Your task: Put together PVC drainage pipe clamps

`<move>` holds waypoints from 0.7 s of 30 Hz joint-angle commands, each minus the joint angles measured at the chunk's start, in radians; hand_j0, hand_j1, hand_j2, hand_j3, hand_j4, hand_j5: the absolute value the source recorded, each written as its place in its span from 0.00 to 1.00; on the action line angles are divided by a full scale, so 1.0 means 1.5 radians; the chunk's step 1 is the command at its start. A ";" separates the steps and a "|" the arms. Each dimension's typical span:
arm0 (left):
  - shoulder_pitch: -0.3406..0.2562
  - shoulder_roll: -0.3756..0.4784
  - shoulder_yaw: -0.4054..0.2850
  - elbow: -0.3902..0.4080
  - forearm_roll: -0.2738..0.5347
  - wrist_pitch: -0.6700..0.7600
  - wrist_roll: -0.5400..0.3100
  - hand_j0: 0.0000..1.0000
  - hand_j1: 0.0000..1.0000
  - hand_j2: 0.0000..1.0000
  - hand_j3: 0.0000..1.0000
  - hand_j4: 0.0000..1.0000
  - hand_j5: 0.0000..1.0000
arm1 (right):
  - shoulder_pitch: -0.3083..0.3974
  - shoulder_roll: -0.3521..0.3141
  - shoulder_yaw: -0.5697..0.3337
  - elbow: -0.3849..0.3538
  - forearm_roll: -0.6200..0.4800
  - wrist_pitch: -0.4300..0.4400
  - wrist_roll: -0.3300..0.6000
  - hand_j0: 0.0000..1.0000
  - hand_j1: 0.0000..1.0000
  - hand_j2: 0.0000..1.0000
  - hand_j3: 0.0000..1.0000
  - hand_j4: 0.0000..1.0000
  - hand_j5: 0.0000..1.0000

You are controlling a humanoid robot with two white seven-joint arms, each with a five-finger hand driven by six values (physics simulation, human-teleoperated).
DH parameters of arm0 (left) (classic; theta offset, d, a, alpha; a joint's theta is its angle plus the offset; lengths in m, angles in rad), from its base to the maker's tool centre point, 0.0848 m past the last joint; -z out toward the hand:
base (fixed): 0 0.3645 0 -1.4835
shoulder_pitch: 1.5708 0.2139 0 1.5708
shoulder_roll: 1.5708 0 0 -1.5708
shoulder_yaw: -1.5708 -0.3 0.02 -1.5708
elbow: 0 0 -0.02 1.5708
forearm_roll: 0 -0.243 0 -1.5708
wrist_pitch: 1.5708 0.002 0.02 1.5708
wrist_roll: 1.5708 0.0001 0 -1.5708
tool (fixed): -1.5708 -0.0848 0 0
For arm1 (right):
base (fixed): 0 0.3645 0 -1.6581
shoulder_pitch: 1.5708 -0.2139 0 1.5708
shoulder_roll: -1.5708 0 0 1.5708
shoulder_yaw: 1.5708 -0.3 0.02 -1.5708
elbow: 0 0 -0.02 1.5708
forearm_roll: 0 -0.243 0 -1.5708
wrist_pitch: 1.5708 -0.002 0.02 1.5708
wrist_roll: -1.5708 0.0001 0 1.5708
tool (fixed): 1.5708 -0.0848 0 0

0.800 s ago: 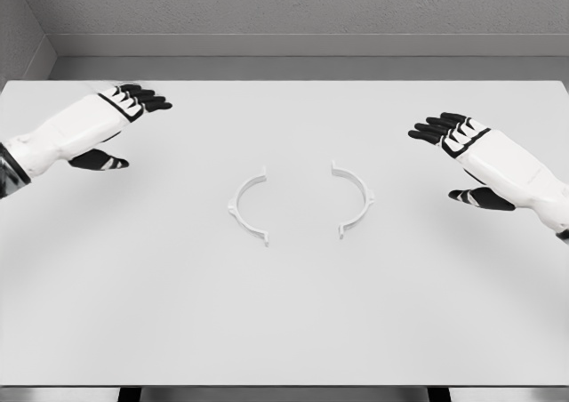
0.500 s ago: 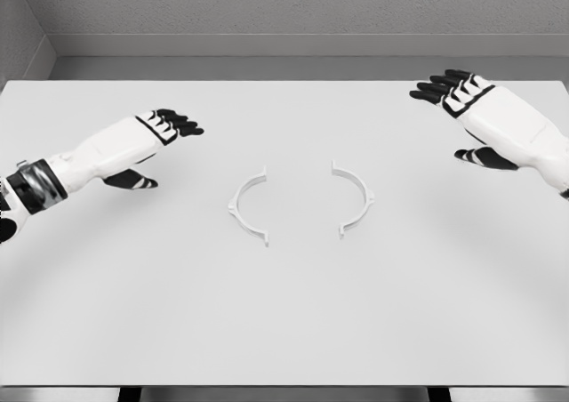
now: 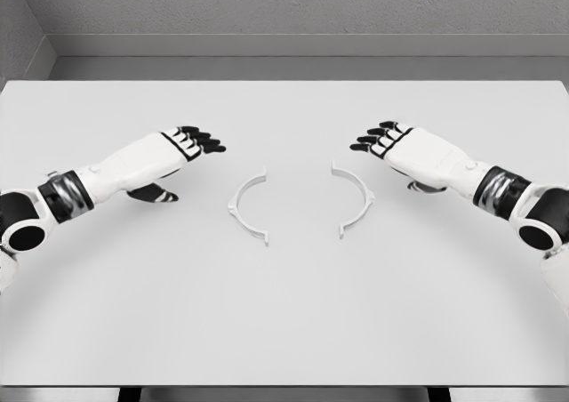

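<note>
Left hand (image 3: 169, 153) is hovering flat over the table (image 3: 284, 313), black fingers (image 3: 203, 140) stretched out straight and holding nothing, thumb tucked underneath. It sits up and to the left of the left clamp half (image 3: 248, 205), fingertips near that half's top end but not touching it. Right hand (image 3: 418, 153) is pretty much the mirror of that: palm down, fingers extended and loose, nothing in its grip, up and to the right of the right clamp half (image 3: 353, 199), close but apart.

The two clamp halves are thin white half-rings lying flat near the middle of the table, open sides facing each other like brackets, with a clear gap between them. Each has little tabs at its ends.

Both white forearms run back from the clamp halves toward the lower side edges of the view.
</note>
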 commanded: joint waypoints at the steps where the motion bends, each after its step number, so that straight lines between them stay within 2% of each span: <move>1: 0.000 -0.008 -0.008 0.003 -0.003 0.001 0.000 1.00 1.00 1.00 1.00 1.00 1.00 | 0.000 0.016 0.005 0.017 -0.001 0.001 -0.001 1.00 1.00 1.00 1.00 1.00 1.00; 12: -0.006 -0.029 -0.015 0.011 -0.003 0.001 -0.001 1.00 1.00 1.00 1.00 1.00 1.00 | 0.000 0.030 0.024 0.021 -0.001 0.001 0.002 1.00 1.00 1.00 1.00 1.00 1.00; 14: -0.008 -0.045 -0.015 0.012 -0.003 0.001 -0.018 1.00 1.00 1.00 1.00 1.00 1.00 | -0.002 0.031 0.024 0.036 -0.001 0.001 0.002 1.00 1.00 1.00 1.00 1.00 1.00; 21: -0.012 -0.065 -0.019 0.012 -0.003 0.001 -0.028 1.00 1.00 1.00 1.00 1.00 1.00 | -0.007 0.044 0.029 0.033 0.000 0.001 0.003 1.00 1.00 1.00 1.00 1.00 1.00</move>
